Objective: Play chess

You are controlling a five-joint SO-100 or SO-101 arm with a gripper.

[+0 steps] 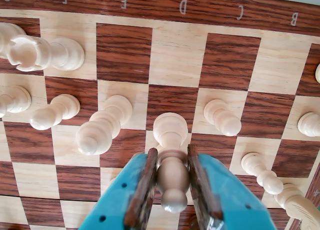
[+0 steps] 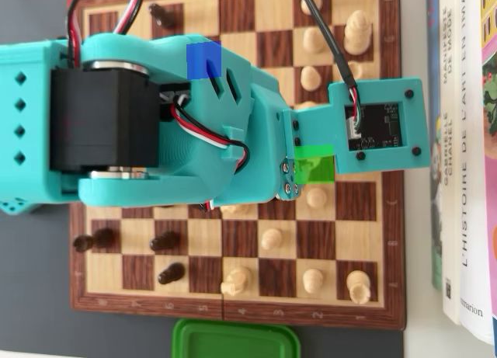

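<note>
Wrist view shows the claw [image 1: 172, 190] clenched narrowly on 1 pale bishop [image 1: 171, 160] above the chessboard [image 1: 125, 50].

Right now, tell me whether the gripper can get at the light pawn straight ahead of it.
Probably not yet: the gripper is already shut on a light piece, so its jaws are occupied. The pawn ahead stands clear of its neighbours, so access looks free once the held piece is released.

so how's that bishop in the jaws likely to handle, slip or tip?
The bishop looks like turned, smooth wood, so probably stiff and light. The jaws close on its narrow, rounded waist, so it could pivot or slip. Its tall shape may tip when set on the board.
</note>
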